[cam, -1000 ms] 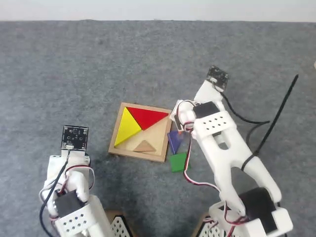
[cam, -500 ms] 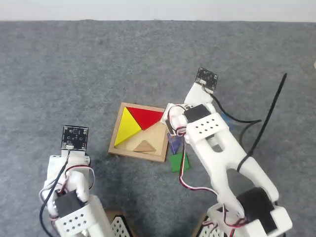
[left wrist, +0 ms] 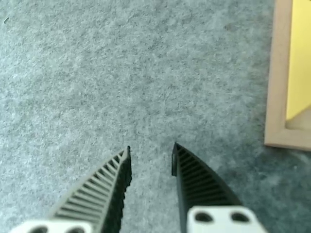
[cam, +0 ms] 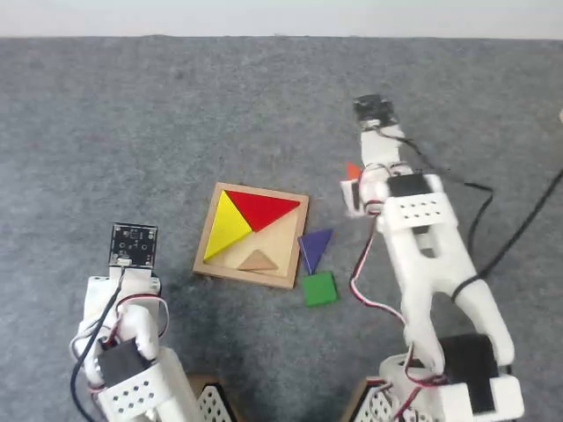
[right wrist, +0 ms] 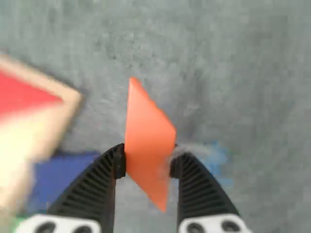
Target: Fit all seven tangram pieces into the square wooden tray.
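At left, the left arm's hand [left wrist: 150, 150] hovers over the grey table [cam: 132, 114] just left of the wooden tray [cam: 280, 246], its two ribbed fingers a little apart with nothing between them. The square tray sits mid-table with three pieces in it: a yellow triangle [cam: 226, 227] on its left side, a red triangle [cam: 261, 209] along the far edge, and a small tan triangle [cam: 257, 261] at the near edge, leaving the right part of its floor bare. Just right of the tray a purple triangle [cam: 313, 247] lies flat on the table, and a green square [cam: 319, 288] lies just nearer than that. Farther right and toward the far side, the right arm's hand [right wrist: 147, 158] is closed on an orange piece [right wrist: 146, 126], a slanted four-sided tile pinched across its two long edges, its broad face turned toward the wrist camera. A patch of pale blue beyond one finger may be another piece, though it is too indistinct to say. The tile looks thin, rigid and light, with a smooth painted face. A grip across the narrow edges probably holds it, but it could swivel between the fingers, so it likely needs to be lowered flat and squared to the open gap.
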Controlling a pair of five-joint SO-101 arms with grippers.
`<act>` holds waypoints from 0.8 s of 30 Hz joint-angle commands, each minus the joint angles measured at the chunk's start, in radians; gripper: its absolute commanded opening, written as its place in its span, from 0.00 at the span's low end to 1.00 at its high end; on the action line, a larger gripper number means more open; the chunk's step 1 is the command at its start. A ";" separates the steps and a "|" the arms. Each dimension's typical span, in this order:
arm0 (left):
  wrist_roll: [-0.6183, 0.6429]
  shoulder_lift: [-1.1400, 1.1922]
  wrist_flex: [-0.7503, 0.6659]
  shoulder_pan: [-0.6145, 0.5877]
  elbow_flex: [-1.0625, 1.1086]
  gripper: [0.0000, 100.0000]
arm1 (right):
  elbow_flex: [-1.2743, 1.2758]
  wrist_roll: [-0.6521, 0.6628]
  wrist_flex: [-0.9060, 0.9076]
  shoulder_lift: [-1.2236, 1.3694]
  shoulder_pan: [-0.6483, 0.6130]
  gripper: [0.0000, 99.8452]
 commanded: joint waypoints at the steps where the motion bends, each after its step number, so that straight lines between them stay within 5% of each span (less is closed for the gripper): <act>1: -0.008 -0.011 -0.017 0.003 -0.004 0.13 | -0.095 0.126 -0.012 0.076 0.045 0.01; 10: -0.008 -0.011 -0.017 0.002 -0.004 0.13 | -0.353 -0.180 0.056 0.472 -0.074 0.01; 17: -0.008 -0.011 -0.017 0.002 -0.004 0.13 | -0.537 -0.290 0.180 0.529 -0.101 0.27; 24: -0.008 -0.011 -0.017 0.002 -0.004 0.13 | -0.560 -0.319 0.150 0.472 -0.042 0.14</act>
